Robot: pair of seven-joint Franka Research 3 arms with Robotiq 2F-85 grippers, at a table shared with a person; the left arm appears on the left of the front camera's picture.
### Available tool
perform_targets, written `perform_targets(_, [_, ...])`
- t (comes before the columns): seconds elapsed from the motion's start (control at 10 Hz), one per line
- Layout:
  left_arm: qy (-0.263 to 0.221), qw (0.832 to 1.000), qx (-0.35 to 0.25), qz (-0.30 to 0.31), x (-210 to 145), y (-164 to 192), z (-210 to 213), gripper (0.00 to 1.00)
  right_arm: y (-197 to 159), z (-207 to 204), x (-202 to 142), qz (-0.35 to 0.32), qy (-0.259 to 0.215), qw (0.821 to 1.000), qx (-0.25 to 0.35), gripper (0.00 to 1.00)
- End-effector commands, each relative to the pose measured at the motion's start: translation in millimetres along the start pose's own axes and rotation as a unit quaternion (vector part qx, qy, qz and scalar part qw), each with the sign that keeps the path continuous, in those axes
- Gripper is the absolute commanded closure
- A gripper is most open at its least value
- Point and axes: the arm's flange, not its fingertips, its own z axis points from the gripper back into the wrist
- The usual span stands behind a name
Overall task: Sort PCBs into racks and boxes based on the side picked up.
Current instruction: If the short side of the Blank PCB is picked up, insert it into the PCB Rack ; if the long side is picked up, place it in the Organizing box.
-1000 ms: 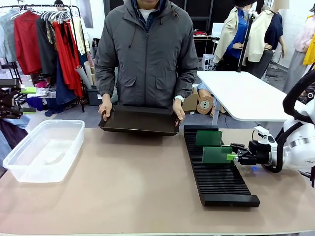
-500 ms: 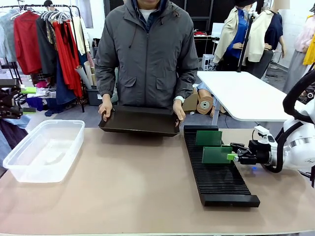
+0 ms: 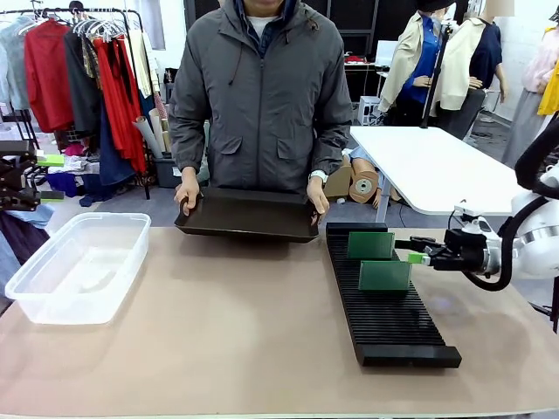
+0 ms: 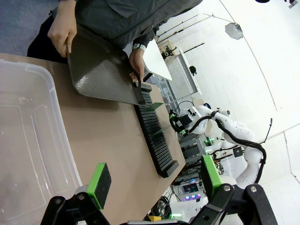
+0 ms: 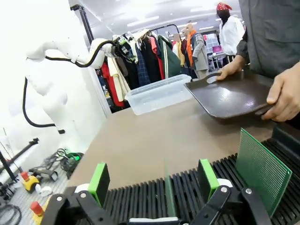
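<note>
Green PCBs (image 3: 384, 275) upright in rack (image 3: 385, 305) | right end effector (image 3: 417, 257) apart, beside rack edge

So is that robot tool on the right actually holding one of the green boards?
No. The right tool is open and clear of the nearer PCB, which stands by itself in the rack.

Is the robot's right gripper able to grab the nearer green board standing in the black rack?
Probably yes. The right gripper is open, just beside the nearer PCB upright in the rack, with nothing between them.
</note>
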Motion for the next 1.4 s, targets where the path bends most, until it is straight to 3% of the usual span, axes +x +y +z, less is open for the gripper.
perform_targets(0.0, [0.004, 1.0, 0.001, 0.001, 1, -2, 1, 0.0, 31, -11, 19, -0.069, 0.01, 0.997, 0.03, 0.0])
perform_targets(0.2, [0.004, 1.0, 0.001, 0.001, 1, -2, 1, 0.0, 51, -19, 36, -0.135, 0.028, 0.99, 0.038, 0.0])
perform_targets(0.5, [0.004, 1.0, 0.001, 0.001, 1, -2, 1, 0.0, 85, -29, 63, -0.242, 0.02, 0.97, 0.03, 0.0])
perform_targets(0.9, [0.004, 1.0, 0.001, 0.001, 1, -2, 1, 0.0, 115, -33, 109, -0.372, 0.044, 0.927, -0.022, 0.0])
perform_targets(1.0, [0.004, 1.0, 0.001, 0.001, 1, -2, 1, 0.0, 122, -32, 119, -0.414, 0.056, 0.908, -0.025, 0.0])
perform_targets(1.3, [0.004, 1.0, 0.001, 0.001, 1, -2, 1, 0.0, 145, -38, 143, -0.468, 0.04, 0.883, -0.003, 0.0])
